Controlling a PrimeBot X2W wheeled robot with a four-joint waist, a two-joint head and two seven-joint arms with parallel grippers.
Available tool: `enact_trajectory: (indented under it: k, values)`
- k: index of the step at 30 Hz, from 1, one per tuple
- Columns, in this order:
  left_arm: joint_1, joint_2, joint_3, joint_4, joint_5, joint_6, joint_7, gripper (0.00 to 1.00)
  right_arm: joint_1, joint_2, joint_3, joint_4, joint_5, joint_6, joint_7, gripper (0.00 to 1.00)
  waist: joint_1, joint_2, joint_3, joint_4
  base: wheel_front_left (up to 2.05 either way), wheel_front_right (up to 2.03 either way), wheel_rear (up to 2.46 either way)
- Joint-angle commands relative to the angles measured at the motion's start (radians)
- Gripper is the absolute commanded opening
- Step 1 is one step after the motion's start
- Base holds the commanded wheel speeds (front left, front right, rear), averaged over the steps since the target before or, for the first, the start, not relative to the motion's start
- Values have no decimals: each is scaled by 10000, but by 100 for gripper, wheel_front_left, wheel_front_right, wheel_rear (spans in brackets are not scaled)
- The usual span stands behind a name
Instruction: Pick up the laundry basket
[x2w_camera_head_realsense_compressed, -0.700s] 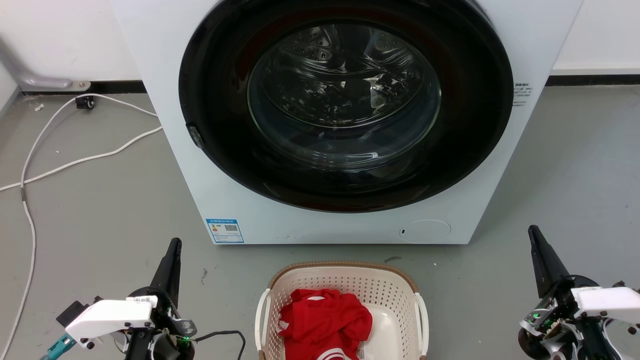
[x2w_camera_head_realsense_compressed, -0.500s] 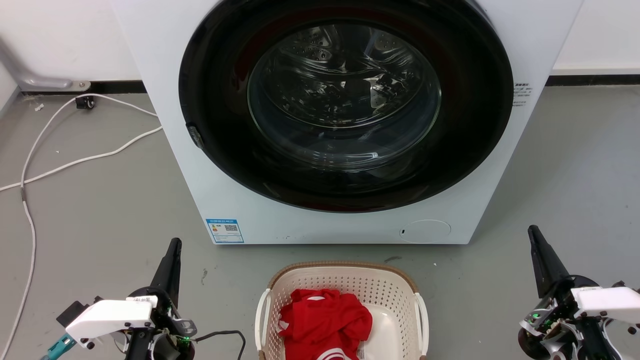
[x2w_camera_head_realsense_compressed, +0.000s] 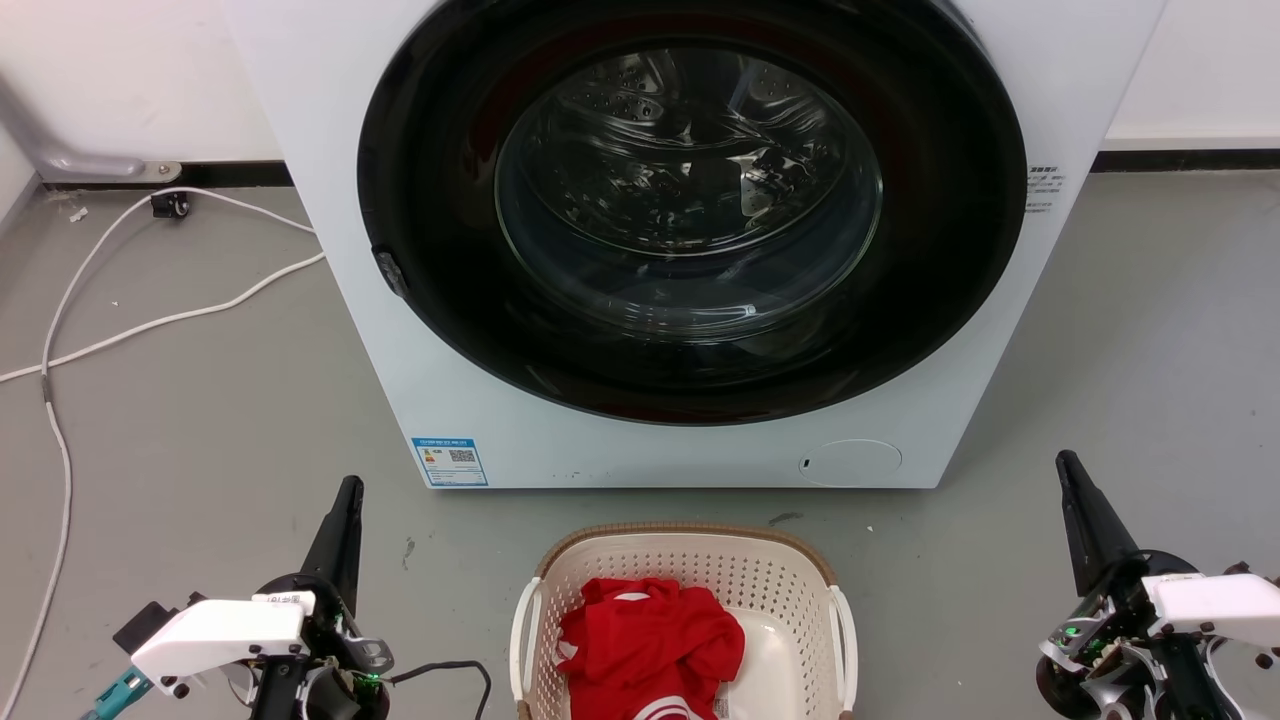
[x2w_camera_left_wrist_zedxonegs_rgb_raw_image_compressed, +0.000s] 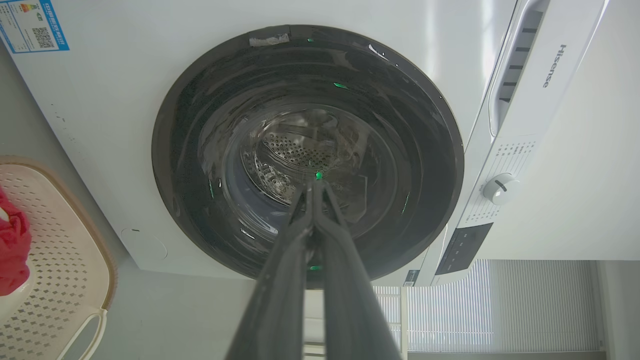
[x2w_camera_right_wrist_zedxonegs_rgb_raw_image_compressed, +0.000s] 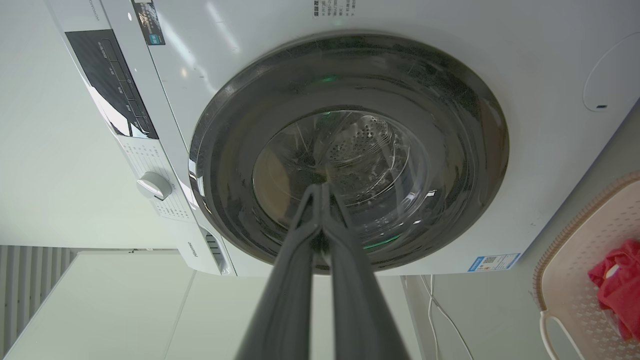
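While the cream-white perforated plastic laundry basket (x2w_camera_head_realsense_compressed: 700, 568), rounded-rectangular with a brown woven-look rim, sits on the grey floor (x2w_camera_head_realsense_compressed: 200, 430) just in front of the big white front-loading washing machine (x2w_camera_head_realsense_compressed: 330, 220), a crumpled red garment (x2w_camera_head_realsense_compressed: 650, 640) lies inside it. The left gripper (x2w_camera_head_realsense_compressed: 348, 500) hangs to the basket's left, apart from the white side handle (x2w_camera_head_realsense_compressed: 520, 630), its two long dark fingers clenched together on nothing. The right gripper (x2w_camera_head_realsense_compressed: 1072, 485) is well apart on the opposite side, likewise pressed closed and empty, pointing toward the machine.
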Motion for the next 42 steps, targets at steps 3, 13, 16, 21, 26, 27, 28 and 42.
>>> enact_trajectory:
  k: [3,13,16,21,26,27,28,42]
  values:
    - [-112,-18,30,14,54,-49,36,0,-130,33,-21,10,-31,0,23,0,0,0,0,0,0,0,0]
    - [262,-71,-18,315,-3,15,-7,100,263,40,12,300,-1,0,-3,100,0,0,-1,0,0,0,0]
    - [344,-76,-89,237,94,14,-149,100,345,46,83,232,-97,0,-145,100,0,0,0,0,0,0,0]
    - [459,-74,-159,47,293,12,-398,100,458,46,180,19,-292,0,-398,100,0,0,0,-1,0,0,0]
    - [570,-73,-183,-132,544,10,-635,100,590,46,244,-161,-525,0,-637,100,0,0,-5,2,0,0,0]
    - [594,-73,-189,-159,604,9,-681,100,616,46,243,-168,-616,0,-683,100,0,0,-7,4,0,0,0]
    - [619,-72,-175,-179,672,9,-726,100,637,46,227,-166,-737,0,-728,100,0,0,-10,6,0,0,0]
    - [693,-69,646,-622,2477,210,-1268,100,654,46,-154,-772,-3658,0,-1276,100,0,0,-41,41,0,0,0]
